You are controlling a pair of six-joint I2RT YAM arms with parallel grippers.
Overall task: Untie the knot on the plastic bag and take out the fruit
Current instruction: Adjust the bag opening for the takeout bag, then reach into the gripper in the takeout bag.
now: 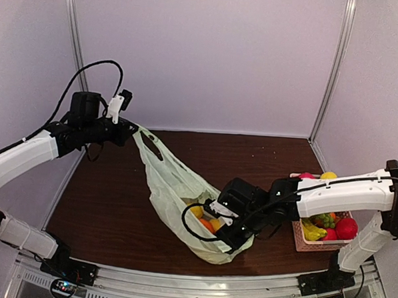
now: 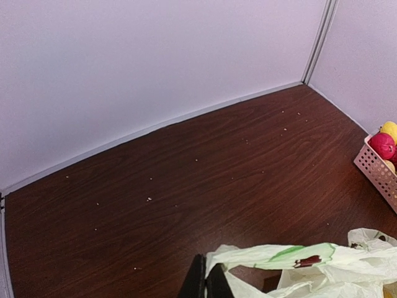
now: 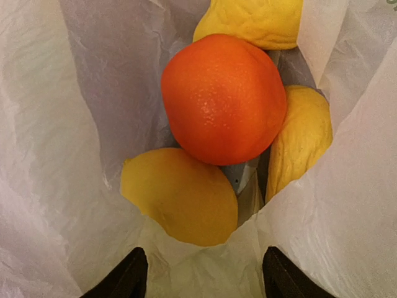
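The pale green plastic bag (image 1: 170,181) lies stretched across the brown table. My left gripper (image 1: 128,128) is shut on one handle loop and holds it up at the back left. In the left wrist view its fingers (image 2: 208,276) pinch the bag's (image 2: 291,264) edge. My right gripper (image 1: 213,215) is open inside the bag's mouth. In the right wrist view it (image 3: 201,273) faces the fruit: one orange (image 3: 223,99) and three yellow ones (image 3: 180,195). Thin plastic (image 3: 49,155) lies between the fingertips and the nearest yellow fruit. The knot is out of view.
A pink slatted basket (image 1: 303,244) with red and yellow fruit and green grapes stands at the right, next to my right arm; its corner (image 2: 375,171) shows in the left wrist view. White walls close in the table on three sides.
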